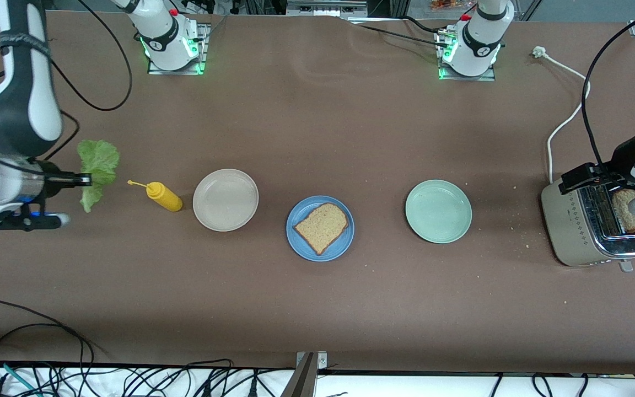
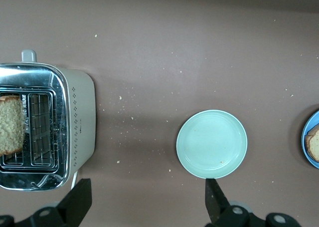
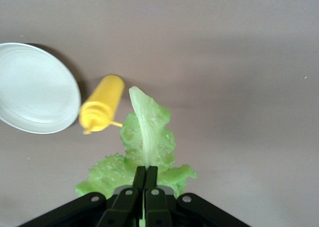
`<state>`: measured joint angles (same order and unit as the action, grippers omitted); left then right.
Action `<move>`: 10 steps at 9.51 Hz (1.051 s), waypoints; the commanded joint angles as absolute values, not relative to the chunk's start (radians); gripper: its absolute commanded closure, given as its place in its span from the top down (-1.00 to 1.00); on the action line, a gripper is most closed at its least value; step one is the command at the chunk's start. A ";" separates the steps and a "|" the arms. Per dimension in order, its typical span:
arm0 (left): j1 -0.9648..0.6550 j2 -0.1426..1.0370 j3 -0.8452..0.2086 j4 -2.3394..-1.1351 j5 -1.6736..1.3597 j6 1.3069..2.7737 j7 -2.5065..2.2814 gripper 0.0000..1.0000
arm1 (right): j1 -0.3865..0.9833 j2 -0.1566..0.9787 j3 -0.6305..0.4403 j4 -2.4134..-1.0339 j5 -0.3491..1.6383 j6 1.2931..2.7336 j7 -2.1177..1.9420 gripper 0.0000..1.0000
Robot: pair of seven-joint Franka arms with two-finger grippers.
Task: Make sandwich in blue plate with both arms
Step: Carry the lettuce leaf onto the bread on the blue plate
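In the front view, the blue plate [image 1: 320, 228] sits on the brown counter [image 1: 317, 309] with one slice of brown bread [image 1: 322, 226] lying flat on it. Taking the blue plate as landmark: the beige plate [image 1: 225, 199] lies beside it toward the right arm's end, a touch farther from the front camera, and the yellow squeeze bottle [image 1: 162, 196] stands upright past that plate. The mint-green plate [image 1: 438, 211] lies beside the blue plate toward the left arm's end, and the toaster [image 1: 596, 226] stands well past it at that end, with a second bread slice [image 1: 628, 208] standing in a slot. The right pincer [image 1: 83, 179] is pressed together on a green lettuce leaf [image 1: 97, 165], held up over the counter well away from the blue plate. The left pincer [image 1: 604, 182] hangs over the toaster

In the left wrist view, the left pincer [image 2: 144, 199] is spread wide and holds nothing; below lie the toaster [image 2: 75, 122] with its bread [image 2: 10, 124], the mint-green plate [image 2: 212, 143] and an edge of the blue plate [image 2: 306, 142]

In the right wrist view, the right pincer [image 3: 145, 179] pinches the pale stem of the lettuce leaf [image 3: 147, 137] above the counter, with the yellow squeeze bottle [image 3: 102, 107] and the beige plate [image 3: 35, 87] beneath
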<state>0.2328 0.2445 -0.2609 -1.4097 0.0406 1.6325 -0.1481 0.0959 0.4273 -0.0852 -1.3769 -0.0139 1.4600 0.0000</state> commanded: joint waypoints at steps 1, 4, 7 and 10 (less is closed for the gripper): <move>0.238 0.236 -0.256 -1.405 0.020 1.624 -0.129 1.00 | 0.198 0.448 -0.077 -1.325 0.114 1.416 0.234 -1.00; 0.238 0.236 -0.256 -1.405 0.020 1.618 -0.132 1.00 | 0.355 0.498 -0.069 -1.325 0.204 1.576 0.527 -1.00; 0.236 0.236 -0.256 -1.405 0.021 1.615 -0.130 1.00 | 0.526 0.601 -0.069 -1.325 0.206 1.828 0.817 -1.00; 0.241 0.236 -0.256 -1.405 0.020 1.615 -0.127 1.00 | 0.682 0.733 -0.069 -1.324 0.204 2.154 1.084 -1.00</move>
